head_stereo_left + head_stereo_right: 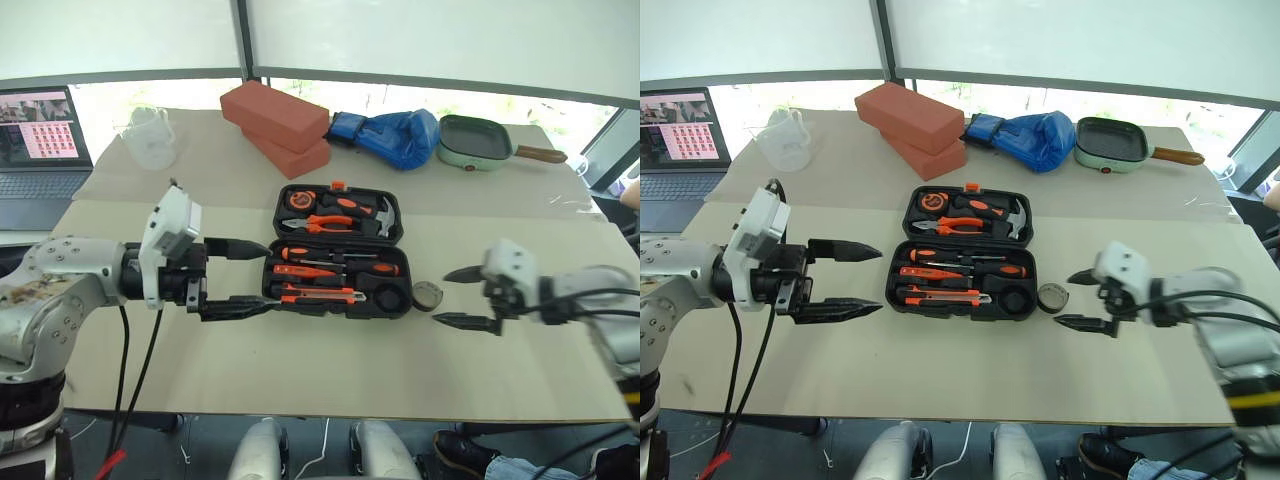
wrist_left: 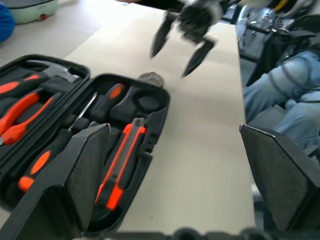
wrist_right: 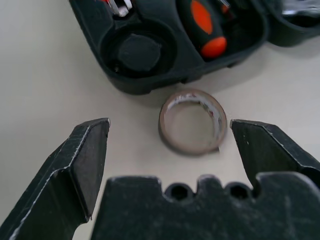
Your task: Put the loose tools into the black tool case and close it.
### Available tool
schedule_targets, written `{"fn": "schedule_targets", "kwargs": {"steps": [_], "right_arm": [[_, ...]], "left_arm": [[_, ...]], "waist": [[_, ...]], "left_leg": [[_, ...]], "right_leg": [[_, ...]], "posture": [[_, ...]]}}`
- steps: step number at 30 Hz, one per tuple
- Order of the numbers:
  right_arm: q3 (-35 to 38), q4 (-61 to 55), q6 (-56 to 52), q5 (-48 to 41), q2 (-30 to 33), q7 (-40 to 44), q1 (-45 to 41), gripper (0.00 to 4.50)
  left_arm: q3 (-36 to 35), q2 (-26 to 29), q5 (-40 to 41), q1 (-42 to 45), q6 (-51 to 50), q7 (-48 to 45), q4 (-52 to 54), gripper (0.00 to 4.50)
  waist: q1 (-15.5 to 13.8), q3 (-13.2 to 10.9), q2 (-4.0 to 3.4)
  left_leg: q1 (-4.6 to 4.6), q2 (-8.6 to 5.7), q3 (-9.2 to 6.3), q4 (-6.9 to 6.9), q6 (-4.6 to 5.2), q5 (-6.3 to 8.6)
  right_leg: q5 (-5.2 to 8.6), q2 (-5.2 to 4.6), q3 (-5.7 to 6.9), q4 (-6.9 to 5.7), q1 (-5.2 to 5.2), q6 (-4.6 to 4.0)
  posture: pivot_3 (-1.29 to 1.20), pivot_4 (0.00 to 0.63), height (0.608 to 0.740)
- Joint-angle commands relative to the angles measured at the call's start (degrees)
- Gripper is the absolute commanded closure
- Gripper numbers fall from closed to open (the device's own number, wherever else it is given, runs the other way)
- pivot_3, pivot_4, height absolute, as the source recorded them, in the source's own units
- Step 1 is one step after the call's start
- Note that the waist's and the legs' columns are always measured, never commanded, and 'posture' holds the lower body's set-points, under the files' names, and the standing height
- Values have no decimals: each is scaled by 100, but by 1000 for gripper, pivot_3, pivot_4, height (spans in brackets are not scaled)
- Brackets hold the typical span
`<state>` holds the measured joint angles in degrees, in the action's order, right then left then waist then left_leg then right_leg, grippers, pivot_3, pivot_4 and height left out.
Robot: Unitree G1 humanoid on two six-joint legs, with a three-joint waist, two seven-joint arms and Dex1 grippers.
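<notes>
One black tool case (image 1: 962, 256) is seen lying open near the middle of the table (image 1: 940, 370), its two halves spread flat. In the near half, one orange-and-black utility knife (image 1: 938, 296) is seated along the front edge, and behind it two screwdrivers with black-and-orange handles (image 1: 980, 267) and one thin orange screwdriver (image 1: 925, 272) are laid in their recesses. In the far half, one pair of orange-handled pliers (image 1: 960, 226) and one steel-headed hammer (image 1: 1012, 222) are held. One roll of tape (image 1: 1052, 297) is placed on the table just beside the case's right end, apart from it. The left gripper (image 1: 845, 280) is held off the case's left end, its two fingers spread wide and nothing between them. The right gripper (image 1: 1078, 298) is held just right of the tape roll, its two fingers likewise spread and empty; in the right wrist view the roll is framed between the fingertips without being touched. At the far side of the table two red bricks (image 1: 915, 125) are stacked, with one blue boxing glove (image 1: 1030, 137), one green square pan (image 1: 1115, 143) and one clear measuring jug (image 1: 788, 137) alongside. One laptop (image 1: 680, 140) is set off the left edge.
</notes>
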<state>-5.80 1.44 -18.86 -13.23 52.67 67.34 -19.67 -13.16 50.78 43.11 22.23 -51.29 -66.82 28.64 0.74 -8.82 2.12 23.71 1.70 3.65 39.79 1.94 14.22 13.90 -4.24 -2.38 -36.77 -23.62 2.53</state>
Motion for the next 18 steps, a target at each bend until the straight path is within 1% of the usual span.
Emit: {"fn": "schedule_targets", "kwargs": {"steps": [1,3,5,6,11,12,14,16,17,18], "right_arm": [[-194,318,363,321,-93,47,-231,0],[-308,383,430,415,-193,38,-275,0],[-406,476,485,538,-278,-6,-309,538],[-449,531,517,602,-316,-30,-320,713],[-532,693,634,805,-423,-83,-337,2393],[-486,637,598,776,-406,-90,-312,2794],[-411,543,542,729,-370,-85,-266,3429],[-204,313,430,579,-193,-4,-125,4187],[-116,214,372,513,-120,32,-65,4423],[47,43,250,365,18,122,38,4476]], "left_arm": [[-62,140,9,-11,219,135,57,40],[-17,165,-28,2,292,201,4,40],[26,186,-44,17,360,231,-37,0],[47,193,-45,21,391,243,-51,0],[161,249,-91,61,556,264,-139,0],[205,260,-116,69,601,263,-150,0],[271,284,-152,69,674,256,-163,0],[358,317,-247,24,791,209,-141,0],[385,325,-275,10,829,195,-135,0],[403,326,-282,4,851,193,-132,0]], "waist": [[-68,-2,-4],[-98,-3,-5],[-101,-3,-4],[-99,-2,-4],[-65,-2,-4],[-58,-2,-4],[-49,-2,-4],[-46,-2,-4],[-61,-2,-5],[-75,-3,-5]], "left_leg": [[6,-3,-2,-1,0,0],[13,-6,2,0,0,0],[16,-6,5,2,0,0],[16,-5,5,3,0,0],[9,-2,6,2,-1,-1],[4,-2,6,2,-1,-1],[1,-2,6,2,-1,-1],[2,-2,5,2,-1,-1],[2,-2,5,2,-1,-1],[4,-3,5,1,-1,-1]], "right_leg": [[1,-3,3,-1,-8,1],[1,-8,2,-1,-17,1],[0,-10,0,-1,-20,3],[0,-9,0,-1,-20,3],[-1,-4,0,-4,-15,1],[-1,-4,0,-4,-9,1],[-1,-3,0,-4,-7,1],[-1,-4,0,-5,-7,0],[-1,-5,0,-4,-7,1],[0,-6,1,-3,-8,1]], "posture": [[0,150,738],[0,150,738],[0,150,738],[0,150,738],[0,150,738],[0,150,738],[0,150,738],[0,150,738],[0,150,738],[0,150,738]]}}
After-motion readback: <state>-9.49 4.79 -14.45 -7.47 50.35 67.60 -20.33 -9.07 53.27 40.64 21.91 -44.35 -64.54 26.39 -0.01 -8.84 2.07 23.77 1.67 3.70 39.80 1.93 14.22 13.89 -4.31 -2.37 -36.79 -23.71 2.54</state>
